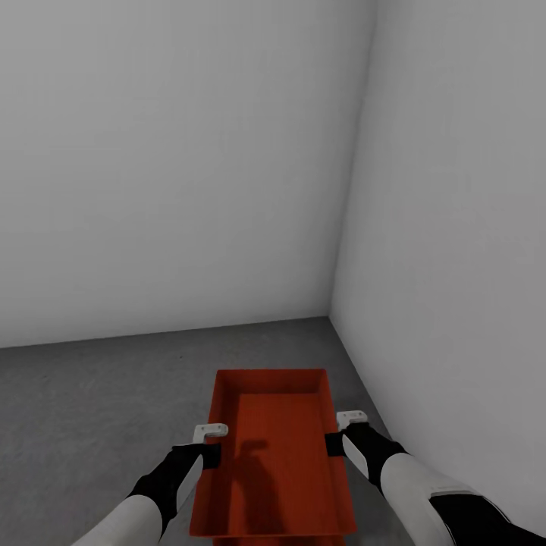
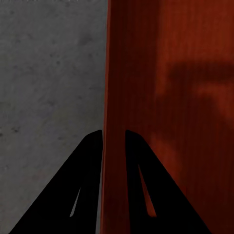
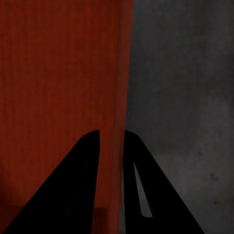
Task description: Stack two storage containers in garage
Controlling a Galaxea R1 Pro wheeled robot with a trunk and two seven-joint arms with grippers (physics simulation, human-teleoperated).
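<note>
Grey concrete floor [image 1: 91,394] beneath red container [image 1: 277,447], left hand [image 2: 113,134] and right hand [image 3: 111,132] each pinching a side wall.

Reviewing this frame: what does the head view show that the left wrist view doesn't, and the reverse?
Head view alone: both white walls meeting at a corner, the right gripper on the container's right wall, and the whole open bin. Left wrist view alone: close up, one finger on each side of the left wall. Both: the red-orange storage container, the grey concrete floor, and the left gripper.
</note>
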